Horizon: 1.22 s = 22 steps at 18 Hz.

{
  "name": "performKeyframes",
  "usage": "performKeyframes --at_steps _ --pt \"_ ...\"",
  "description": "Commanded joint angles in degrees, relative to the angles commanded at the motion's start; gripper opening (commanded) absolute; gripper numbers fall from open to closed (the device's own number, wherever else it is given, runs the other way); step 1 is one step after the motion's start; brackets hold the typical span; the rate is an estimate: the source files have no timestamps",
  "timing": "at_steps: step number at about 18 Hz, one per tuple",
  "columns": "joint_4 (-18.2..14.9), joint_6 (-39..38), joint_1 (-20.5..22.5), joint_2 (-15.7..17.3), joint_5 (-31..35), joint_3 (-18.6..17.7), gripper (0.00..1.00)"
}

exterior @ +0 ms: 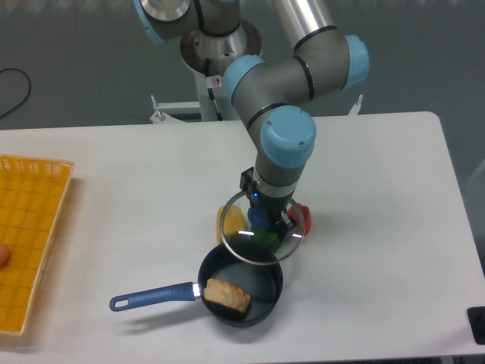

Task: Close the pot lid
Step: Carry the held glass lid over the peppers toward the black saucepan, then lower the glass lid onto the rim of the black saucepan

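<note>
The hand (261,220) grips the lid (261,226) by its blue knob, holding the glass disc in the air, just above the far rim of the pot (241,282). The pot sits uncovered on the white surface (379,189), with a piece of bread (226,296) inside. Yellow pepper (229,221), green pepper (267,238) and red pepper (301,218) cluster beneath the lid.

A robotics lab: a UR5e arm (292,72) bolted behind a white table (394,227), grey backdrop behind.
</note>
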Motion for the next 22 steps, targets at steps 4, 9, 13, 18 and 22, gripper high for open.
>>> performKeyframes --at_steps 4,9,13,18,22 --pt "0.09 -2.02 -1.05 -0.97 0.17 0.88 0.58" --pt "0.18 -5.27 -3.07 -2.46 0.26 2.64 0.58" --pt "0.18 -6.42 -3.6 -3.52 0.44 3.87 0.58" --pt "0.18 -7.12 -4.13 -4.75 0.53 5.19 0.56" --pt "0.26 -7.39 -4.22 -5.45 0.53 5.98 0.55"
